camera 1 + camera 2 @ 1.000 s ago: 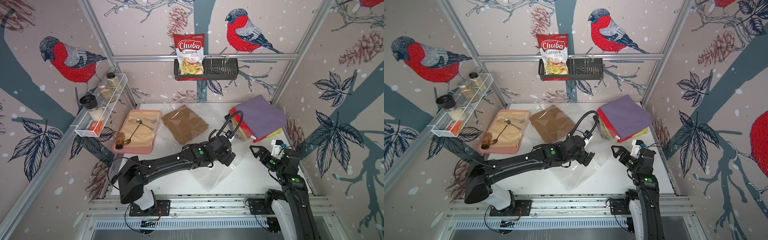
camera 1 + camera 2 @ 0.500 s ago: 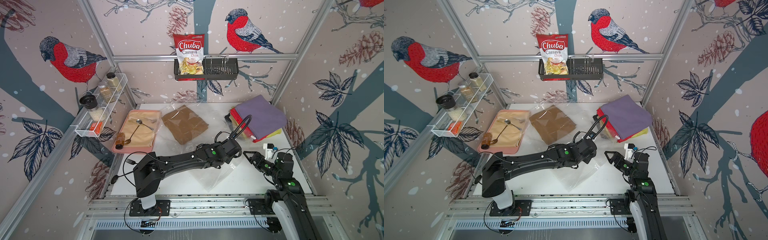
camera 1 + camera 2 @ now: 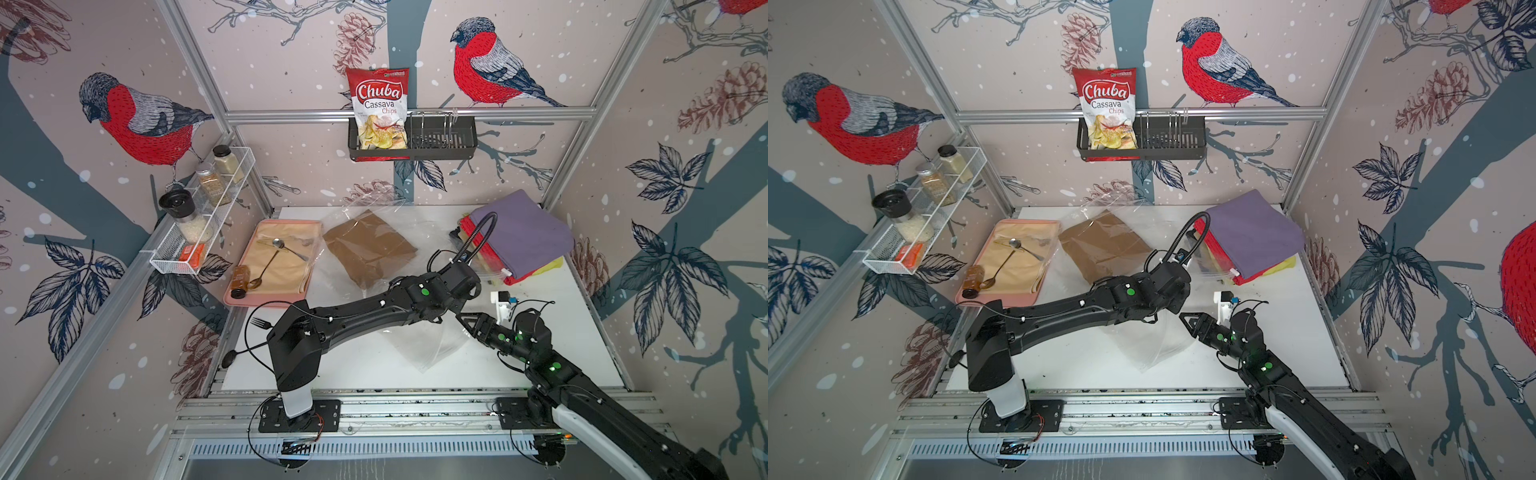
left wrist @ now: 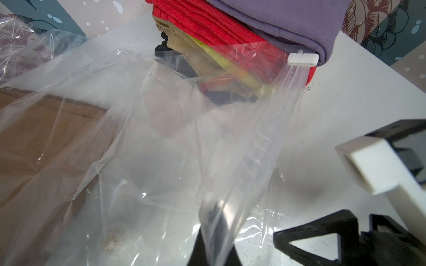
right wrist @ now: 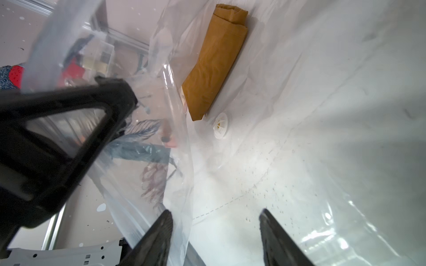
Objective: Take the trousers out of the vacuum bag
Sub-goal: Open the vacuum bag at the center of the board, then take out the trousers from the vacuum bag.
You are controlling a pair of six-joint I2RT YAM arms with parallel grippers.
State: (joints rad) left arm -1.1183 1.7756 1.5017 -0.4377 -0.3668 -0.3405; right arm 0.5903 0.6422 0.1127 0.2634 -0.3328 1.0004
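While pinching vacuum bag (image 4: 161, 138) between left fingers (image 4: 196, 253), holds right fingers (image 5: 159, 239) spread close by; mustard-brown trousers (image 3: 370, 249) inside bag.

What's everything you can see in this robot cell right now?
bag: one, clear, mid-table
brown trousers: one, inside the bag
trouser stack: five, purple, red, yellow, tan, black, right rear
tray: one, pink, left of the bag
mat: one, beige, on the tray
spoons: two, metal, on the mat
bottle: one, brown, tray's near corner
fork: one, black, table's left front
chips packet: one, red and white, in the rack
rack: one, black, back rail
shelf: one, white wire, left wall
jars: three, clear, on the shelf
box: one, orange, on the shelf
table: one, white
left arm: black, jaws shut on the bag's edge
right arm: black, jaws open at the bag
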